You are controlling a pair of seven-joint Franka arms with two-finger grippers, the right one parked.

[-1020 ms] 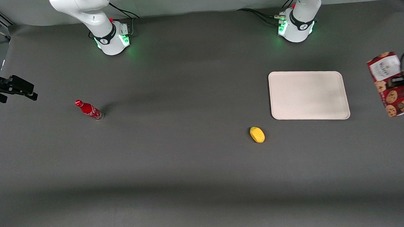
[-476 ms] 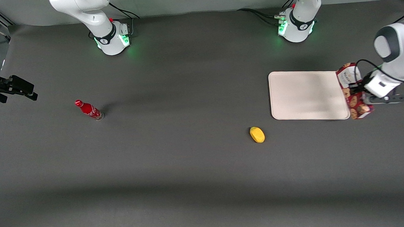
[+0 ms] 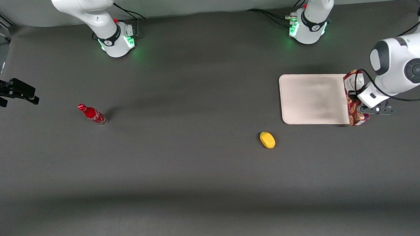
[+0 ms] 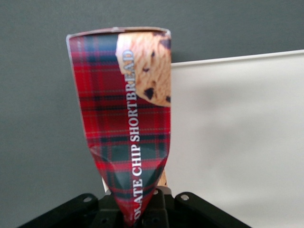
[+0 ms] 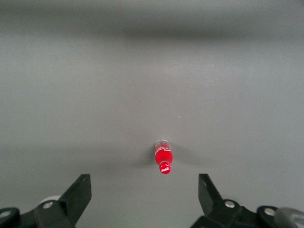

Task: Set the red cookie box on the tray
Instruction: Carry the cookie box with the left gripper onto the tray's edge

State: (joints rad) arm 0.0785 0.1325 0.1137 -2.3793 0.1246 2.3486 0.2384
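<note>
The red cookie box (image 3: 353,97) is a dark-red plaid box printed with cookies, and my gripper (image 3: 360,103) is shut on it. It hangs over the edge of the cream tray (image 3: 312,99) that lies toward the working arm's end of the table. Whether it touches the tray I cannot tell. In the left wrist view the red cookie box (image 4: 128,109) runs away from the gripper (image 4: 137,211), its long edge up, with the tray (image 4: 237,133) beside it and partly under it. The box's white label end (image 3: 354,79) points toward the arm bases.
A yellow oval object (image 3: 267,140) lies on the dark table, nearer the front camera than the tray. A small red bottle (image 3: 92,114) stands far off toward the parked arm's end; it also shows in the right wrist view (image 5: 163,160).
The gripper has carried the red cookie box in from the working arm's end of the table to the tray's edge, and the arm has come into view above it.
</note>
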